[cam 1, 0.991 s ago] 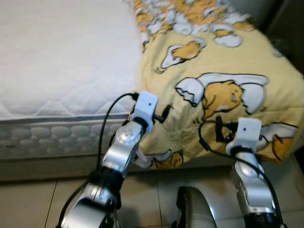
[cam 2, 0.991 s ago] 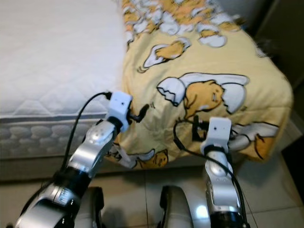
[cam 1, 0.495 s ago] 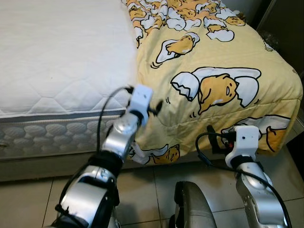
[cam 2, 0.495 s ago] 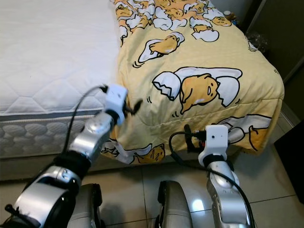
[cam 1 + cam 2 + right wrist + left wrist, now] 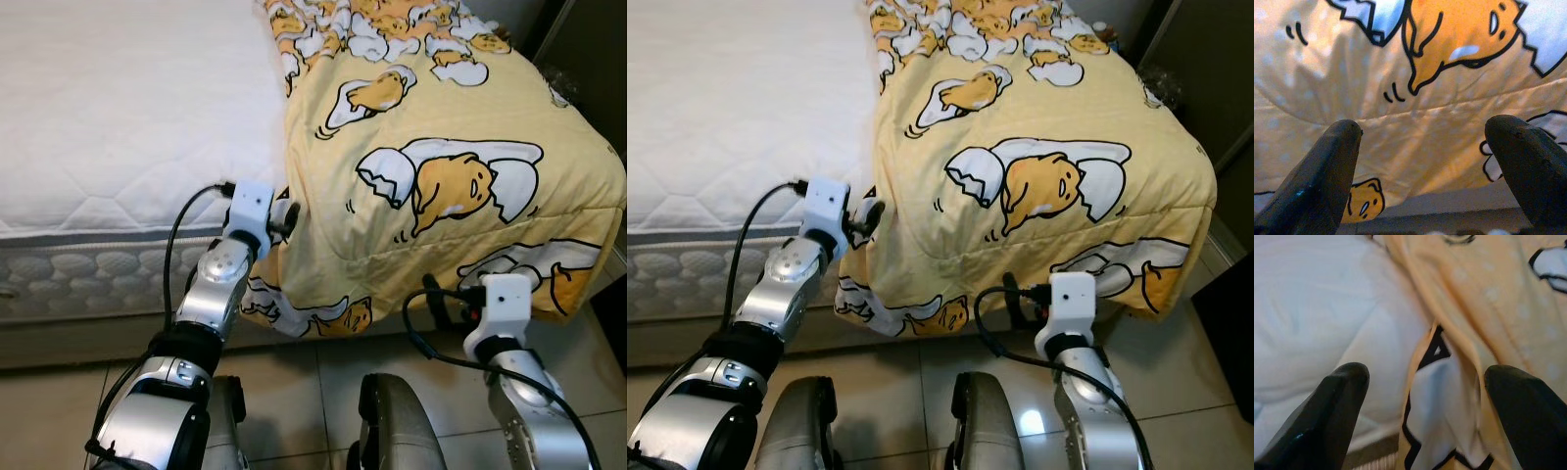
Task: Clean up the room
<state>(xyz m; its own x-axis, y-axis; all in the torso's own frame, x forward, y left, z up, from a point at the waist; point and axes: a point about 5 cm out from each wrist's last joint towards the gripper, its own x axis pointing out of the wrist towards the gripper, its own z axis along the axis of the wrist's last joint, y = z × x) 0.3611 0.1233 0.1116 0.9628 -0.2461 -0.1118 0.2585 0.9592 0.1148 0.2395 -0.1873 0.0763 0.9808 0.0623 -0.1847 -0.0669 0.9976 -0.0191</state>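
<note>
A yellow blanket (image 5: 441, 176) printed with egg cartoon figures covers the right side of the bed and hangs over its front edge. The white quilted mattress (image 5: 118, 108) lies bare to the left. My left gripper (image 5: 286, 217) is at the blanket's left hanging edge, level with the mattress corner. In the left wrist view it (image 5: 1425, 377) is open, with the blanket's edge (image 5: 1449, 352) between the fingers. My right gripper (image 5: 443, 305) sits low in front of the blanket's hanging front; in the right wrist view it (image 5: 1422, 129) is open, facing the fabric (image 5: 1425, 78).
Beige floor tiles (image 5: 59, 411) run along the bed's front. Dark furniture (image 5: 588, 39) stands at the far right beside the bed. My own legs (image 5: 392, 431) show at the bottom of the picture.
My left gripper has shifted a little left and slightly down at the blanket's left hanging edge. The right gripper has sunk slightly. The camera view has shifted a little.
</note>
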